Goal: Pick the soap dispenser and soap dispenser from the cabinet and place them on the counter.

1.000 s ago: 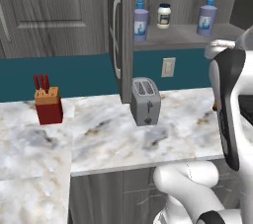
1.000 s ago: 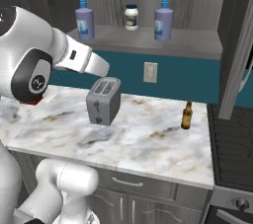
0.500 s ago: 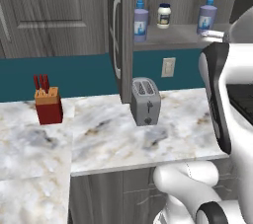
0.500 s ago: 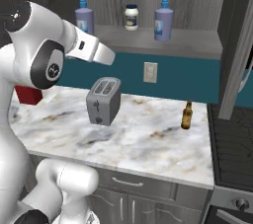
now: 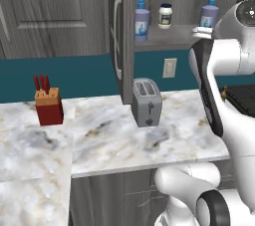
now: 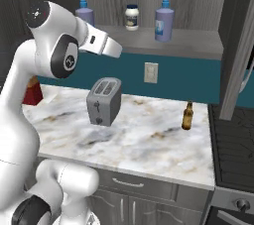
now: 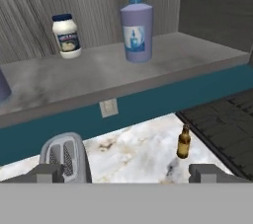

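Note:
Two lavender soap dispensers with blue pumps stand on the shelf of the open grey cabinet (image 5: pixel 119 36). In the left base view, one soap dispenser (image 5: pixel 141 21) is at the shelf's left end and the other soap dispenser (image 5: pixel 209 13) at its right, just behind my arm. In the hand view, the right dispenser (image 7: pixel 137 25) stands upright ahead and above my gripper (image 7: pixel 128 173), well apart from it. The fingertips (image 7: pixel 47 172) are spread wide with nothing between them: open. From the right base view, the hand (image 6: pixel 117 50) hovers in front of the shelf (image 6: pixel 163 40), above the marbled counter (image 6: pixel 149 140).
A small white jar (image 7: pixel 66 35) sits between the dispensers. On the counter stand a grey toaster (image 6: pixel 103 101), a brown bottle (image 6: pixel 187 115) and a red knife block (image 5: pixel 47 103). A dark stovetop (image 7: pixel 222 119) lies to the right. The cabinet door hangs open at the shelf's left.
My arm has swung up and the hand has risen to about shelf height in front of the cabinet. The gripper stays open; nothing on the shelf or counter has moved.

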